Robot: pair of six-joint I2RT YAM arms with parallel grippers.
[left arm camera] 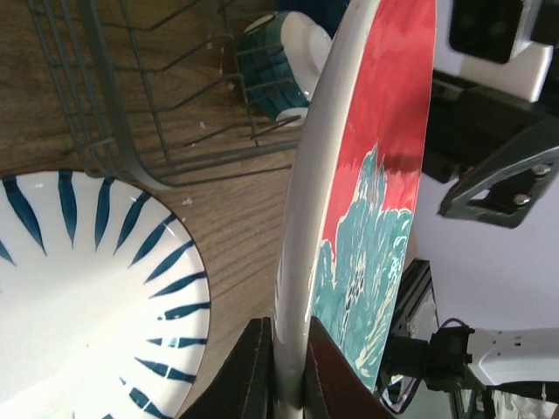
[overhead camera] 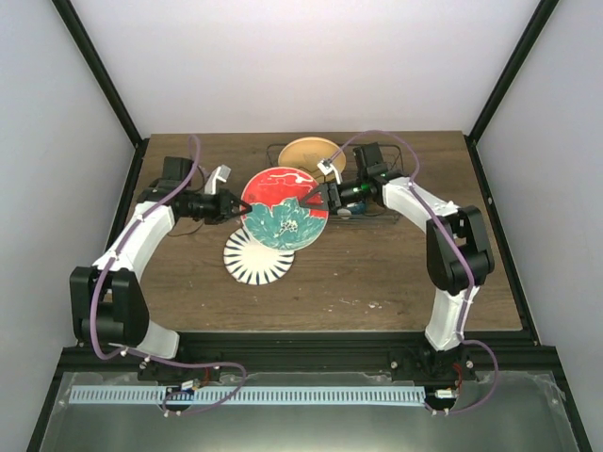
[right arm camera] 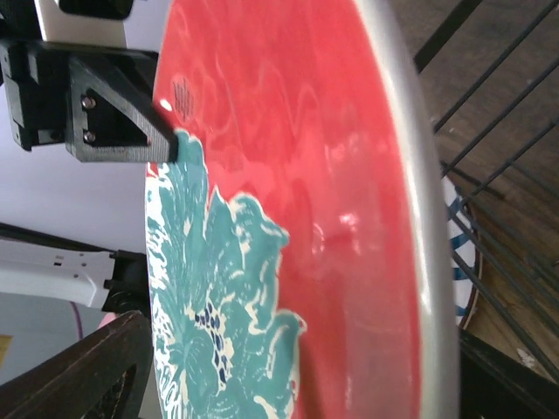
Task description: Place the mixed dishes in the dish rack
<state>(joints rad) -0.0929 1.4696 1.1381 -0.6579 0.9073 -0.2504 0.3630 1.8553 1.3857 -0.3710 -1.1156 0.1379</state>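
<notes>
Left claw [left arm camera: 287,340] is pinched shut on the near rim of the red-and-teal floral plate [left arm camera: 376,175], one finger on each face, so the plate is held tilted in the air, patterned face up, off the tabletop [overhead camera: 377,273]. Right claw [overhead camera: 311,199] meets the opposite rim at 3 o'clock of the plate; its fingers [right arm camera: 83,371] are spread wide, one on each side of the plate, and no clamp is visible. The plate shows a broad face in the right wrist view rather than edge-on, so it looks unclamped on that side. This reads as a handover: the dish rack [left arm camera: 106,87] lies on the right arm's side, at 12 to 2 o'clock of the held plate. The left grip probably has to hold until the right one closes. Rack contents: the orange-yellow plate [overhead camera: 309,151] is at the far end, at 12 o'clock; whether it sits between dividers can't be told. In the left wrist view a small bowl [left arm camera: 284,65], teal-ribbed outside and white inside, shows through the wires and seems to be inside the rack. A dark blue shape beyond it is likely the dark blue mug [left arm camera: 325,10], too cropped to place. A white plate with blue rays [overhead camera: 256,259] lies flat on the tabletop at 7 o'clock of the held plate, partly under it in the top view, not yet loaded.
</notes>
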